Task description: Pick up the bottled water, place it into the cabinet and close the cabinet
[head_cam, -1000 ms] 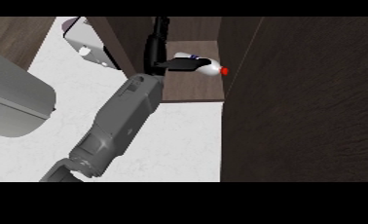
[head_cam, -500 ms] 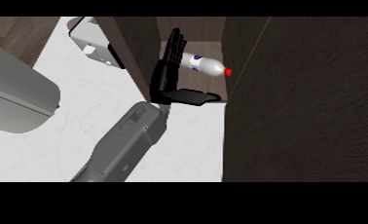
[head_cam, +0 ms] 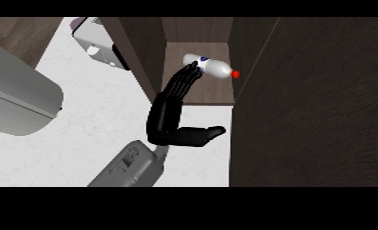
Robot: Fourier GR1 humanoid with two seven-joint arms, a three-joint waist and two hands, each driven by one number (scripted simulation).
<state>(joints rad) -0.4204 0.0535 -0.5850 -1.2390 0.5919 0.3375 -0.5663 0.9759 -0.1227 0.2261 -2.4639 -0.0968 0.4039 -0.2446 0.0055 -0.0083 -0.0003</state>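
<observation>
now i'm letting go: my left hand (head_cam: 167, 116), fingers straight and holding nothing, is touching the bottled water (head_cam: 212, 67) lying inside the cabinet (head_cam: 198, 94); next, closing the door.

A matt dark wood grain is shown on the cabinet (head_cam: 310, 99), a smooth pale marbled finish on the bench (head_cam: 96, 124), and glossy white plastic on the bottle (head_cam: 210, 66).

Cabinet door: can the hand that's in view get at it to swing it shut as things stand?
Probably yes. The hand is open, fingers straight and reaching to the bottled water lying inside the cabinet. The dark door stands open just to its right, with nothing between them.
</observation>
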